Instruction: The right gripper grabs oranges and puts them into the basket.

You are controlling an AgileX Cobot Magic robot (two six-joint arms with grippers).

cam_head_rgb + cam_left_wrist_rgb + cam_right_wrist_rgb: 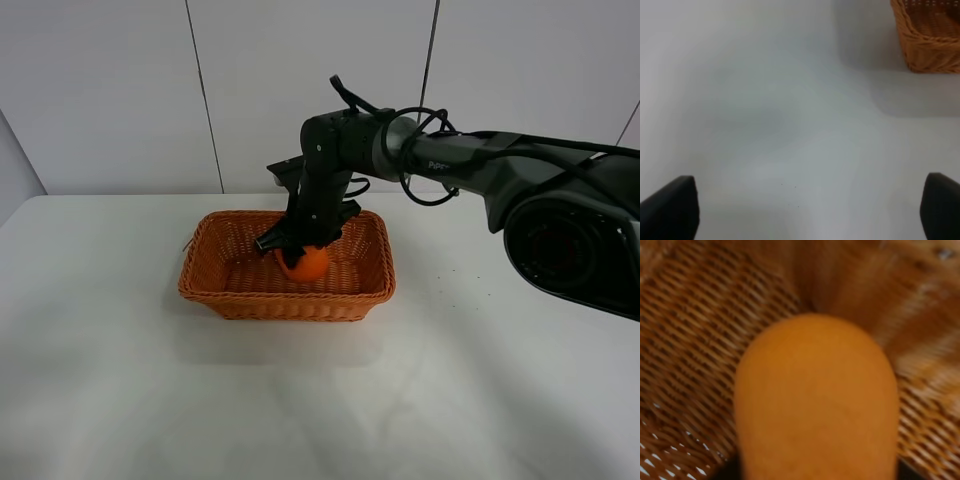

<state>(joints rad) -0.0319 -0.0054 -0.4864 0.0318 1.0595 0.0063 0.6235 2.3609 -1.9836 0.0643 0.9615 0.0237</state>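
The orange (309, 263) hangs inside the wicker basket (210, 290), just above its floor, held from above by my right gripper (300, 245), which is shut on it. In the right wrist view the orange (815, 400) fills the middle, blurred, with the basket's woven wall (695, 340) behind it; only dark edges of the fingers show there, at the bottom. My left gripper (810, 210) is open and empty over the bare white table, with one fingertip (675, 205) at each lower corner. A corner of the basket (930, 40) shows in the left wrist view.
The white table (320, 400) spreads around the basket. A white panelled wall stands behind it. The right arm (480, 165) reaches across from the right over the basket's back rim.
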